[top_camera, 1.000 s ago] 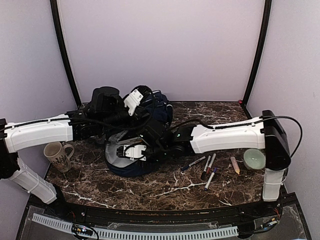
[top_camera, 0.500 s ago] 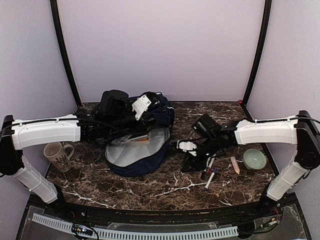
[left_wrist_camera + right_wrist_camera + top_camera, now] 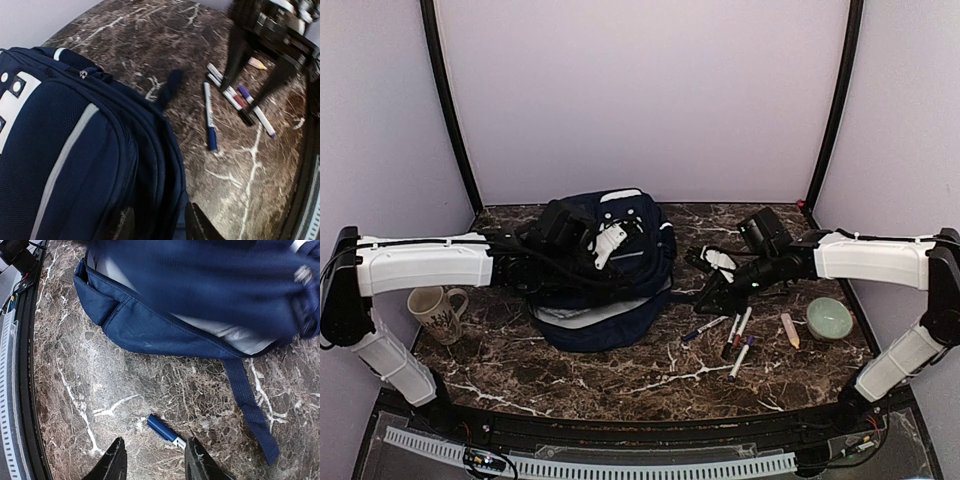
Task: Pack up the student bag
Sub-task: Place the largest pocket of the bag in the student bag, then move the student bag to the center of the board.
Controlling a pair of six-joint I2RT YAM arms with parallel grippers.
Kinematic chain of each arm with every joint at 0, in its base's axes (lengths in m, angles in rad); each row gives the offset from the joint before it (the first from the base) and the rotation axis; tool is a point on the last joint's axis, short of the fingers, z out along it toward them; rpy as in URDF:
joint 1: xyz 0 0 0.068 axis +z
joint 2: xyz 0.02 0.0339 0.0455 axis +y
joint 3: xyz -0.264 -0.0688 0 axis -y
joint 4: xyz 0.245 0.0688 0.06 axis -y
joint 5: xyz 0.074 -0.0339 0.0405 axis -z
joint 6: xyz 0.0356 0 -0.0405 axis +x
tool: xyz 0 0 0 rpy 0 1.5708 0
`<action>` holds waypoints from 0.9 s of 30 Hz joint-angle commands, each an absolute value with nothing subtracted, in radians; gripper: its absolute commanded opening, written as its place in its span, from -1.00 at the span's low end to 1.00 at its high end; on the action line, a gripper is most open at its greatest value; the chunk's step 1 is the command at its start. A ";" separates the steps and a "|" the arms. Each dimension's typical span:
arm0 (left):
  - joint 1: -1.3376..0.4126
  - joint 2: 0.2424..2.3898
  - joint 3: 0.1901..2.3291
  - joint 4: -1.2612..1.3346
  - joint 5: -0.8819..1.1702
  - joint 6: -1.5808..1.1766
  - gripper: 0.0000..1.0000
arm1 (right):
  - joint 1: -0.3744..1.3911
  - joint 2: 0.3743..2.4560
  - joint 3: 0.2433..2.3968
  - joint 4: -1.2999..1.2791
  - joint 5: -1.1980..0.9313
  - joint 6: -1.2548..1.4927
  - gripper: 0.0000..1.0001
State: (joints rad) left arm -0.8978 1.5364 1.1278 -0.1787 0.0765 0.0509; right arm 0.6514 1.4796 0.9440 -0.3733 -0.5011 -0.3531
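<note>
The student bag point(image 3: 605, 285), navy with a grey stripe and a white patch, lies on the marble table, its front flap down and a slit of grey lining point(image 3: 240, 337) showing. My left gripper point(image 3: 603, 252) hovers over its top. In the left wrist view its jaws point(image 3: 160, 227) stand open astride the bag's folded edge point(image 3: 155, 190). My right gripper point(image 3: 710, 295) hangs open and empty to the right of the bag. Just ahead of its fingertips point(image 3: 117, 462) lies a blue-capped marker point(image 3: 165, 431).
Several markers point(image 3: 735, 335) and a stubby crayon point(image 3: 790, 330) lie right of the bag. A green bowl point(image 3: 830, 318) sits at the far right and a mug point(image 3: 435, 310) at the far left. A loose bag strap point(image 3: 250, 405) trails over the table.
My left gripper opened and sank lower, and the raised flap dropped over the bag's opening. My right gripper pulled out of the bag and moved right, to the markers.
</note>
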 commanded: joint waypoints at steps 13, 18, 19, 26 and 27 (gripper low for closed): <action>-0.809 1.068 1.022 -0.469 -0.308 -0.265 0.57 | 0.630 1.425 0.936 -0.305 -0.445 -0.330 -0.09; -0.715 1.065 0.964 -0.605 -0.393 -0.415 0.57 | 0.633 1.456 0.956 -0.309 -0.437 -0.321 -0.04; -0.700 1.065 0.950 -0.619 -0.401 -0.432 0.55 | 0.635 1.469 0.965 -0.318 -0.438 -0.318 -0.04; -0.581 1.119 0.887 -0.624 -0.319 -0.462 0.45 | 0.658 1.542 0.998 -0.313 -0.333 -0.290 -0.04; -0.568 1.134 0.881 -0.622 -0.321 -0.463 0.45 | 0.658 1.546 0.995 -0.307 -0.328 -0.286 -0.04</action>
